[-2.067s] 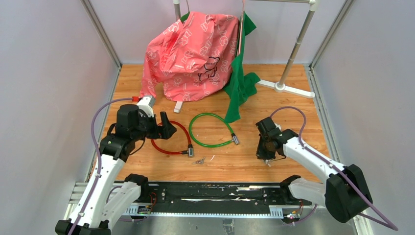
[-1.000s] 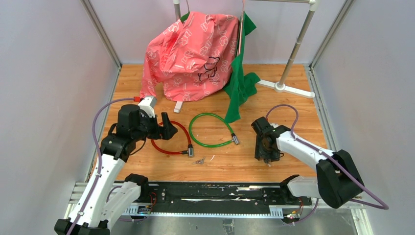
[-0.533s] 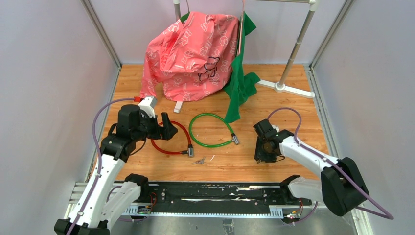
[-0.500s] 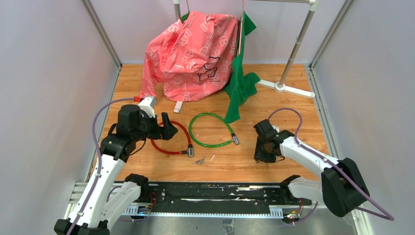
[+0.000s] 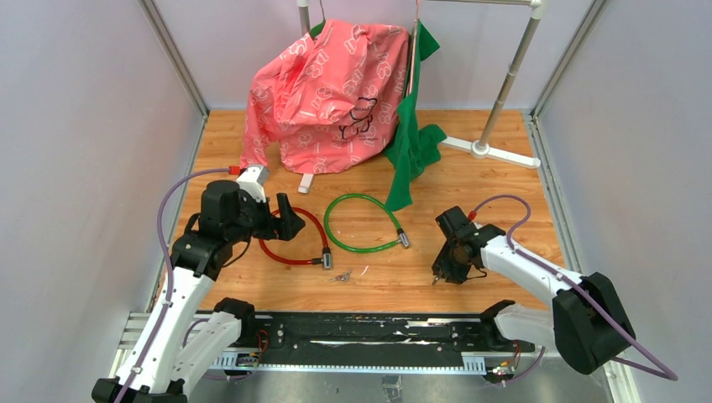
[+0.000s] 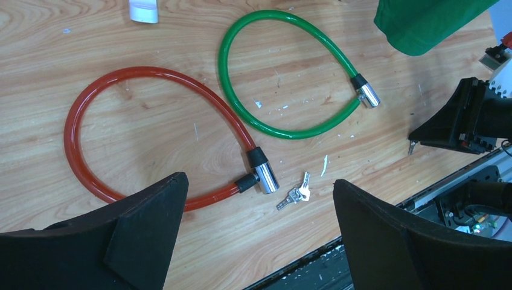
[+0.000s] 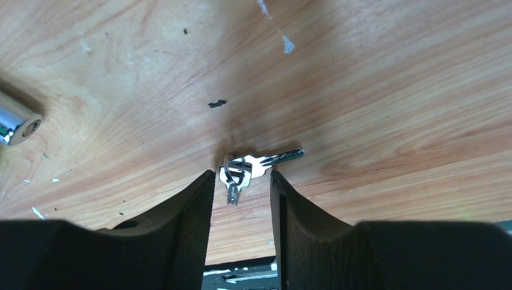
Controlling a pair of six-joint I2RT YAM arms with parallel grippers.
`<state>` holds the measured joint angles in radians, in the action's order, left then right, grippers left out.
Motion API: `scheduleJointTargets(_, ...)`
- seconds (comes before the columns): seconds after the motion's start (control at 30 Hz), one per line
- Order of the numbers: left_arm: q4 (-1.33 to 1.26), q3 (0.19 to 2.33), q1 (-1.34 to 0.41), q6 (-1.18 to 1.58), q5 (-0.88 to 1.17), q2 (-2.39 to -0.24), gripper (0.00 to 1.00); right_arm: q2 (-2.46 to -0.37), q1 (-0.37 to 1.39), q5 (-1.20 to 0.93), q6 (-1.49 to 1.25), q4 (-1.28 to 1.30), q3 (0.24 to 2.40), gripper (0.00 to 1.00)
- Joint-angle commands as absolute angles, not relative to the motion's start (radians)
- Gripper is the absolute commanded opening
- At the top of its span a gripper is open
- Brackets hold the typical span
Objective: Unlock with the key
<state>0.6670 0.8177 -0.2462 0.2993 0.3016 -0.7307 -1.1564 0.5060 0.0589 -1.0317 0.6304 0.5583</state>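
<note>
A small bunch of keys (image 7: 244, 166) sits between the tips of my right gripper (image 7: 241, 175), whose jaws are part open around it just above the wood. One key (image 5: 434, 281) sticks out below that gripper (image 5: 441, 274). The green cable lock (image 5: 361, 222) lies to its left, and its chrome cylinder (image 7: 17, 125) shows a keyhole. The red cable lock (image 6: 121, 130) lies under my left gripper (image 6: 258, 181), which hovers wide open and holds nothing. A second bunch of keys (image 6: 294, 193) lies beside the red lock's cylinder (image 6: 264, 174).
A pink bag (image 5: 327, 84) and a green cloth (image 5: 411, 143) hang from a white rack (image 5: 504, 84) at the back. The black base rail (image 5: 361, 332) runs along the near edge. Grey walls close in both sides.
My right gripper has turned and come down a little and its jaws have opened around the keys, which moved with it. The left arm has not moved.
</note>
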Motion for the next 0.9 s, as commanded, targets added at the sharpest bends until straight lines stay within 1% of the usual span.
scheduleJointTargets(0.0,0.647,0.804,-0.256,0.294,0.296,-0.725,0.95,-1.176,0.520,0.106,-1.105,0.720,0.560,0.42)
scheduleJointTargets(0.23,0.643,0.802,-0.256,0.293,0.301,-0.724,0.95,-1.199,0.522,0.114,-1.107,0.726,0.577,0.38)
scheduleJointTargets(0.63,0.640,0.802,-0.256,0.292,0.305,-0.717,0.95,-1.283,0.558,0.160,-1.150,0.756,0.629,0.39)
scheduleJointTargets(0.87,0.638,0.801,-0.256,0.290,0.311,-0.716,0.95,-1.321,0.573,0.180,-1.178,0.739,0.621,0.32)
